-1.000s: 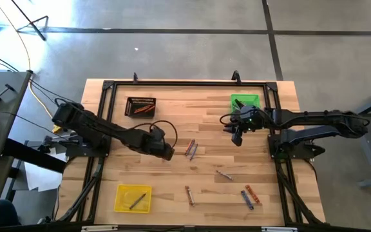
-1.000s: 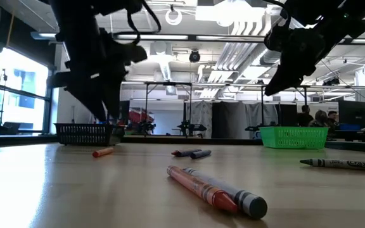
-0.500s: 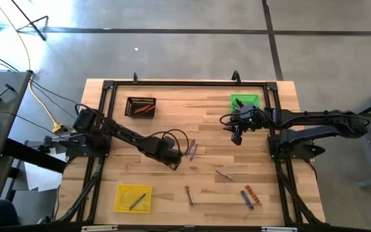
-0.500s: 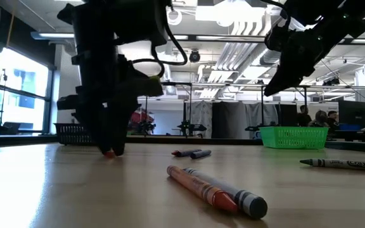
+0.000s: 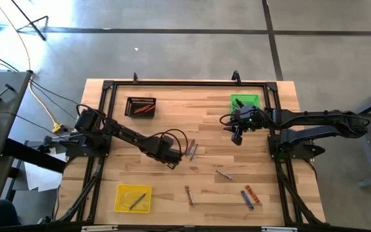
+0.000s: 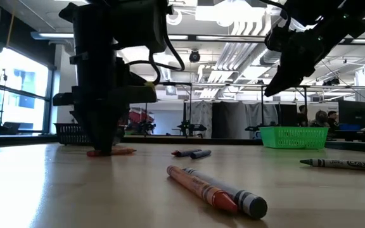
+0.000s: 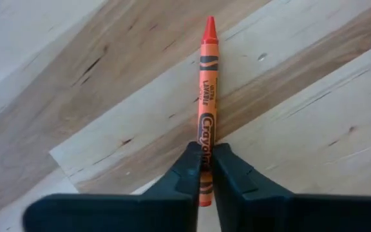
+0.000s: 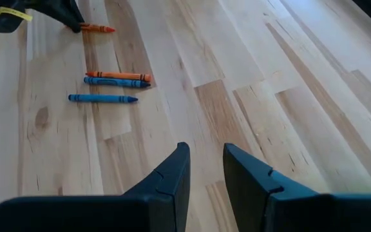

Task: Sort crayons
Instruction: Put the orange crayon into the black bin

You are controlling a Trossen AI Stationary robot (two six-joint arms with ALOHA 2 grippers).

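Note:
An orange crayon (image 7: 206, 96) lies on the wooden table (image 5: 205, 119) left of centre, and my left gripper (image 5: 171, 161) is shut on it. My right gripper (image 5: 236, 138) hangs open above the table's far right, near the green tray (image 5: 245, 102), with nothing between its fingers. Loose crayons lie flat on the table: an orange one with two blue ones, a grey one (image 5: 223, 174), an orange and grey pair, and a blue and orange pair (image 5: 250, 196). My left gripper pinches the orange crayon between its two fingers, on its wrapped shaft near the blunt end (image 7: 205, 151). The fingers come from above, pointing down, and stand across the crayon. The crayon lies level on the table, its tip (image 6: 132, 151) sticking out beside the fingers.
A black tray (image 5: 140, 106) with orange crayons stands at the far left. At the near left, a yellow tray (image 5: 133, 198) holds a grey crayon. A black frame (image 5: 172, 82) runs around the table. Bare wood shows at the table's middle.
My left gripper has come down and a little toward the table's near right, tipping steeper, onto the orange crayon, and has shut on it. The crayon stays on the table.

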